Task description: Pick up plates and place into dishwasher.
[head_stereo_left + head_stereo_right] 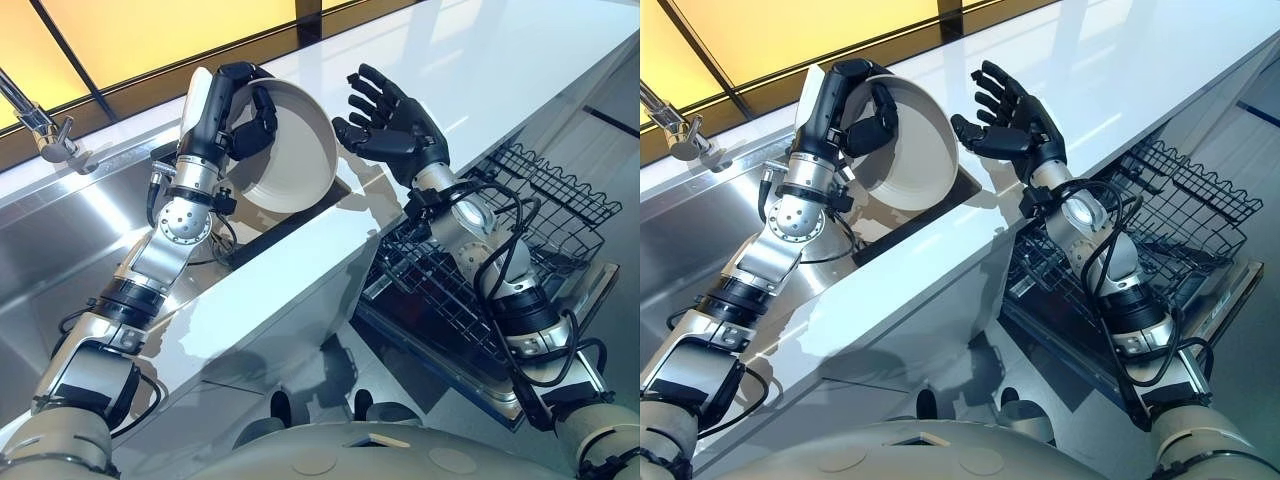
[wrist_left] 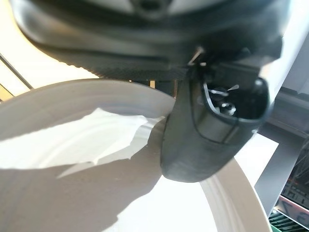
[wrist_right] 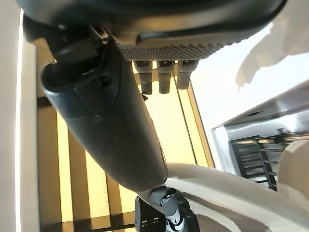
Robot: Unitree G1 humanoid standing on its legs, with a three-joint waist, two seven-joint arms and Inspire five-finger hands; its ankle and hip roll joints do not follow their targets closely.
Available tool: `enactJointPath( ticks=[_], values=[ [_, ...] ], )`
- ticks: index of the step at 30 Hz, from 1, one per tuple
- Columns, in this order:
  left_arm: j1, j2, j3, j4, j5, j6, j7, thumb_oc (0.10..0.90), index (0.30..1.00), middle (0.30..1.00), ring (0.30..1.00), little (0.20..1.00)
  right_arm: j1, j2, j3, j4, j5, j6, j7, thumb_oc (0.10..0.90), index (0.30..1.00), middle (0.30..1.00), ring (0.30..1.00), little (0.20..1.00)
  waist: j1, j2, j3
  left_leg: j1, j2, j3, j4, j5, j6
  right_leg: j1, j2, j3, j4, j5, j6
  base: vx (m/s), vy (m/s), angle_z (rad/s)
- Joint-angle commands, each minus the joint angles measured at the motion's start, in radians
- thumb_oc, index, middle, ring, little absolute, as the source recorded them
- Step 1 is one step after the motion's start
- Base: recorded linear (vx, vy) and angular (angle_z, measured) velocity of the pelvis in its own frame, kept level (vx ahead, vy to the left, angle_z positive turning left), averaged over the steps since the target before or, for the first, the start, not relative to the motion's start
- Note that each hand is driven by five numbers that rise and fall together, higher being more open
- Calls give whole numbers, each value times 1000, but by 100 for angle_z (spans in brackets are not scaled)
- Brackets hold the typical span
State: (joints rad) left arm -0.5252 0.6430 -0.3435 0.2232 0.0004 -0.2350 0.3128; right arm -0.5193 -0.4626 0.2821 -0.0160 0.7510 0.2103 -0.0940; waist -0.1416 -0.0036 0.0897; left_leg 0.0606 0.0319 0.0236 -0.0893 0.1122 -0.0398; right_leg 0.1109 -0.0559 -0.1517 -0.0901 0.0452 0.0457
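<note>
Midway, I judge: left hand point(image 1: 236, 108) clamps the plate point(image 1: 295, 155) upper centre, right hand point(image 1: 392, 128) splayed beside; dishwasher rack point(image 1: 560, 205), right, awaits.

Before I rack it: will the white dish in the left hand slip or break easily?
Likely stiff and breakable: the white dish looks like glazed ceramic. Possibly slippery: its surface is smooth, and the left hand pinches only its rim.

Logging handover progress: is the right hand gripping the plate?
No: the right hand is beside the plate with its fingers spread open, not curled round it, while the left hand holds the rim.
</note>
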Motion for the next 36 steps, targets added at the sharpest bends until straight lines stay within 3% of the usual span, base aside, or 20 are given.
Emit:
enactJointPath(
  ticks=[1, 7, 10, 12, 13, 15, 21, 23, 25, 27, 30, 36],
  values=[
    [-216, 37, -35, -8, 2, -65, 45, 100, 300, 300, 300, 200, -94, 16, 9, -74, -7, -60, 58, 800, 900, 900, 900, 900, 12, 2, -103, 10, -35, 63, 7, -102, 6, -60, 36, -15, 138, -114, 67, 0, 0, 0],
    [-226, 33, -46, -2, 1, -71, 42, 100, 300, 300, 300, 200, -101, 32, 32, -60, -11, -57, 73, 800, 900, 900, 900, 900, 14, 0, -100, 11, -35, 63, 8, -101, 6, -59, 35, -17, 139, -113, 67, 0, 0, 0],
    [-231, 30, -54, 1, 4, -70, 46, 100, 300, 300, 300, 200, -110, 43, 37, -54, -31, -102, 46, 800, 900, 900, 900, 900, 17, 1, -98, 11, -36, 61, 8, -102, 6, -57, 36, -16, 137, -113, 67, 0, 0, 0],
    [-232, 35, -57, 3, 0, -73, 49, 100, 300, 300, 300, 200, -115, 44, 28, -59, -114, -202, -36, 800, 900, 900, 900, 900, 19, 1, -95, 12, -35, 61, 8, -102, 5, -55, 36, -16, 135, -112, 67, 0, 0, 0],
    [-228, 38, -58, 6, 0, -81, 53, 100, 300, 300, 300, 200, -124, 45, 9, -70, -206, -277, -129, 800, 900, 900, 900, 900, 20, 2, -94, 12, -34, 62, 8, -103, 4, -55, 37, -14, 134, -111, 67, 0, 0, 0],
    [-222, 38, -53, 10, 3, -84, 59, 100, 300, 300, 300, 200, -134, 49, -23, -86, -347, -360, -232, 800, 900, 900, 900, 900, 20, 5, -91, 13, -34, 62, 9, -105, 3, -56, 39, -11, 134, -109, 68, 0, 0, 0],
    [-232, 39, -28, -6, -1, -35, 54, 100, 300, 300, 300, 200, -169, 23, -97, -156, -408, -418, -355, 800, 900, 900, 900, 900, 11, 19, -86, 20, -35, 66, 7, -110, 7, -59, 39, -5, 139, -111, 69, 2, 5, 0],
    [-233, 42, -23, -10, -3, -24, 48, 100, 300, 300, 300, 200, -170, 22, -109, -167, -417, -478, -388, 800, 900, 900, 900, 900, 11, 21, -88, 20, -36, 67, 7, -110, 7, -60, 39, -3, 140, -112, 70, 0, 0, 0],
    [-233, 40, -24, -9, -1, -13, 51, 100, 300, 300, 300, 200, -172, 34, -127, -191, -468, -587, -452, 800, 900, 900, 900, 900, 9, 26, -90, 19, -35, 66, 7, -110, 7, -62, 40, -2, 142, -113, 71, 0, 0, 0],
    [-234, 35, -24, -2, -2, -5, 54, 100, 300, 300, 300, 200, -181, 43, -132, -209, -471, -562, -419, 800, 900, 900, 900, 900, 9, 29, -91, 21, -34, 66, 8, -111, 6, -61, 40, 0, 145, -116, 70, 0, 0, 0],
    [-250, 47, -24, 16, -16, -5, 49, 100, 300, 300, 300, 200, -188, 36, -111, -194, -288, -430, -301, 800, 900, 900, 900, 900, 6, 30, -89, 23, -34, 68, 8, -111, 5, -58, 38, -1, 144, -116, 70, -4, 6, -2],
    [-195, 61, 7, 13, 4, -41, 54, 100, 300, 300, 300, 200, -66, 61, -105, -198, -29, -333, -134, 800, 900, 900, 900, 900, -1, 27, -97, 18, -32, 74, 8, -108, 5, -65, 35, -5, 149, -118, 72, 0, 0, 0]
  ],
)
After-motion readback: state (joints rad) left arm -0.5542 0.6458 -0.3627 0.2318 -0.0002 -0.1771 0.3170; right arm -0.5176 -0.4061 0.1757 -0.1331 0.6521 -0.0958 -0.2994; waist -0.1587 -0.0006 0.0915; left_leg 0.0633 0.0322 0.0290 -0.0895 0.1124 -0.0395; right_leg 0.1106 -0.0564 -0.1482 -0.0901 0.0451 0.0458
